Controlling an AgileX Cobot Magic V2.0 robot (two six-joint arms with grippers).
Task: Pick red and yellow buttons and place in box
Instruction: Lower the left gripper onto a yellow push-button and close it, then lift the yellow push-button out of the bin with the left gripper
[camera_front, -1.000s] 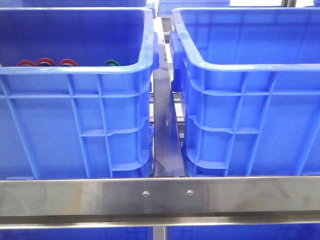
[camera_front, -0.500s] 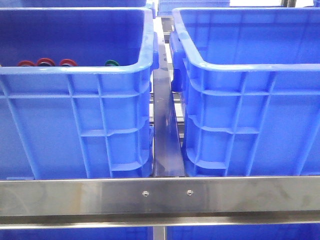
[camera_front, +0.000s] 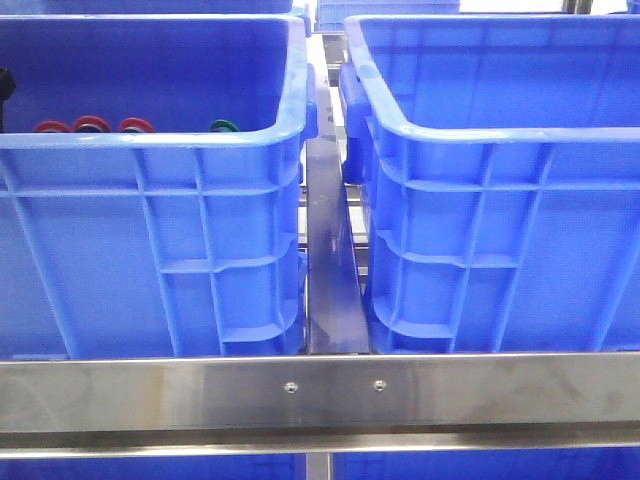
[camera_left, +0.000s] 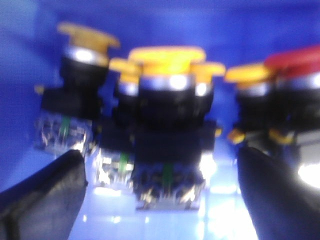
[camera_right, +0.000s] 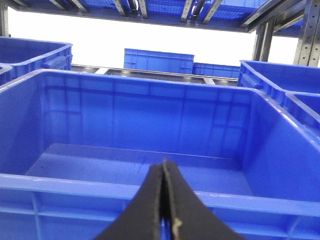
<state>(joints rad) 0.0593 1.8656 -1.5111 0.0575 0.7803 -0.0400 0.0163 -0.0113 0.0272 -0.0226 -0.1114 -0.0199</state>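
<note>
Left wrist view: left tool (camera_left: 160, 192) open, straddling upright yellow button (camera_left: 167, 125); red button (camera_left: 300, 65) beside it. Right tool (camera_right: 165, 210) closed, farther off.

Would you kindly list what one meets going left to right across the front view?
Left crate with red buttons and a green piece peeking over its near rim → grey metal divider → right crate.
</note>
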